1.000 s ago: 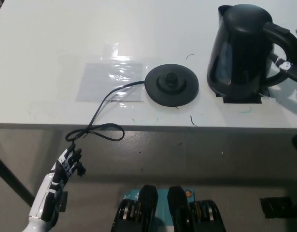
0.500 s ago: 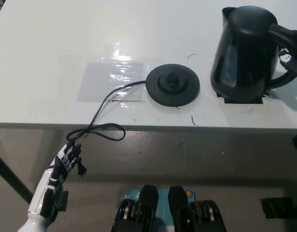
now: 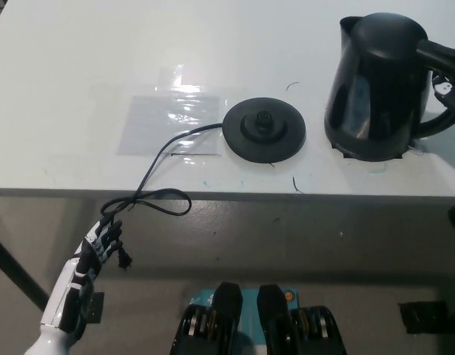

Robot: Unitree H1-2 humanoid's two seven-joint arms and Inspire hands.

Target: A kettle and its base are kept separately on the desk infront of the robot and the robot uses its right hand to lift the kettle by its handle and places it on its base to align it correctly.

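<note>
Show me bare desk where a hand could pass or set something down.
Free: the whole far strip of the desk behind the base, and the left end beyond the taped sheet. Crowded: the narrow gap between base and kettle, and the front edge where the cord trails off.

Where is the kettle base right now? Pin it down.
In the head view, the kettle base lies mid-desk near the front edge, left of the kettle and apart from it, its cord trailing off the edge.
</note>
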